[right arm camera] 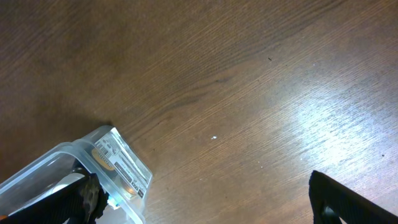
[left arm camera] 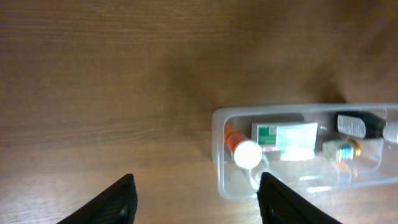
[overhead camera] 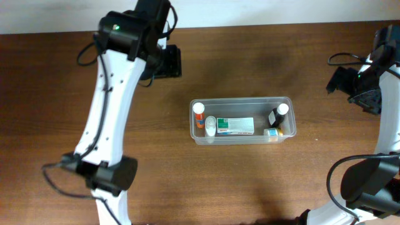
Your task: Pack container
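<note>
The clear plastic container (overhead camera: 242,99) sits mid-table. Inside are an orange bottle with a white cap (overhead camera: 199,110), a small white bottle (overhead camera: 210,126), a white-and-green box (overhead camera: 235,125), a black bottle with a white cap (overhead camera: 278,114) and a small amber item (overhead camera: 272,132). The container also shows in the left wrist view (left arm camera: 217,134) and its labelled corner in the right wrist view (right arm camera: 118,163). My left gripper (left arm camera: 196,202) is open and empty above the table left of the container. My right gripper (right arm camera: 205,199) is open and empty, right of the container.
The brown wooden table (overhead camera: 250,181) surrounds the container. My left arm (overhead camera: 112,94) spans the left side and my right arm (overhead camera: 381,87) stands at the right edge. A white wall strip (overhead camera: 250,9) runs along the far edge.
</note>
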